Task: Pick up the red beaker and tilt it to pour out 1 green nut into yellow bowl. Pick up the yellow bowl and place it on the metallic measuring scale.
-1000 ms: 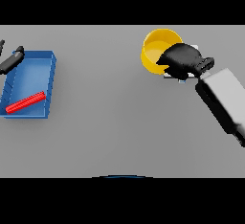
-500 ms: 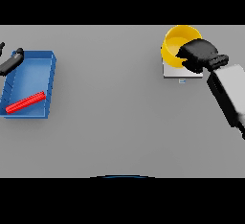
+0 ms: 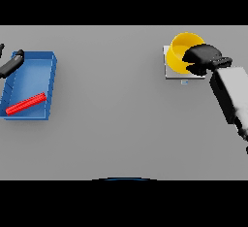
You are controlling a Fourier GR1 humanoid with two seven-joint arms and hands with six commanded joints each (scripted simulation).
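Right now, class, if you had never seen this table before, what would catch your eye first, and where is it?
The bright yellow bowl at the far right stands out first, sitting over the pale measuring scale, with the dark right hand curled round its rim. Next comes the blue tray at the left edge, holding a red beaker lying on its side. The left hand shows at the tray's far left corner.

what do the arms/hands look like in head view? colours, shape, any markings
Right hand: dark, almost black, bulky and rounded, on a short dark wrist. Right forearm: boxy white-grey shell, plain, widening toward the lower edge. Left hand: only a slim dark part shows at the left edge. No cables or markings visible.
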